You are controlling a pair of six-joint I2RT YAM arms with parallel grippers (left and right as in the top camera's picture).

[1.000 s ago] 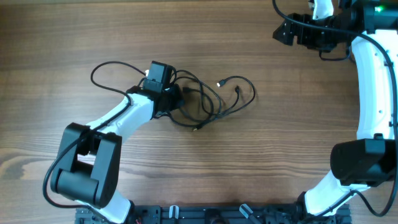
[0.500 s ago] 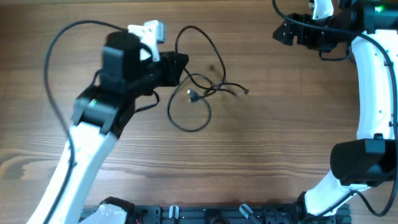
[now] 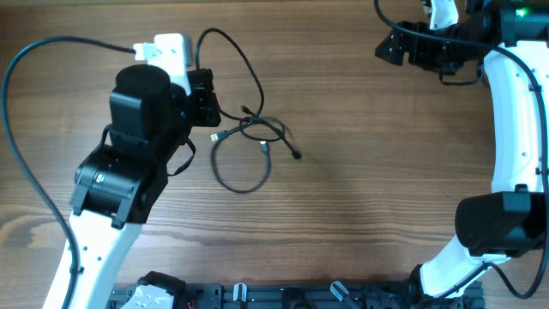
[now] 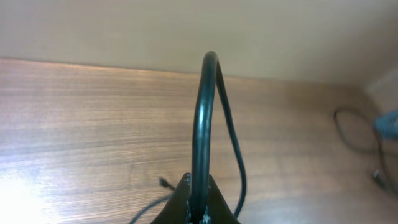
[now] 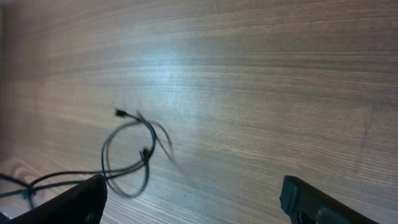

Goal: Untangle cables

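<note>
Several thin black cables (image 3: 257,129) lie in a loose tangle on the wooden tabletop (image 3: 369,215), left of centre, and one strand climbs off the wood to the left hand (image 3: 206,101). That hand is raised above the tabletop at the far-left side of the tangle, its fingers closed tight on the strand. In the left wrist view the strand (image 4: 200,124) rises from between the pinched tips as a narrow upright loop, then falls away to the right toward the wood. From overhead the same strand arcs out beyond the hand toward the far edge, then curves right and back near into the tangle. There a round loop rests flat on the wood, and four plug ends poke out, among them a silvery plug (image 3: 216,137) just on the near side of the left hand, a dark one at the loop's top, and another at the tangle's right edge.

The right hand (image 3: 390,47) hangs at the far right corner, well apart from the cables and holding nothing. Its two fingers (image 5: 68,202) are set wide in the right wrist view, with wood between them and the tangle (image 5: 148,132) beyond, small and blurred. A thicker black wire (image 3: 17,77) belonging to the left arm sweeps in a big arc along the left edge — apart from the tangle.
</note>
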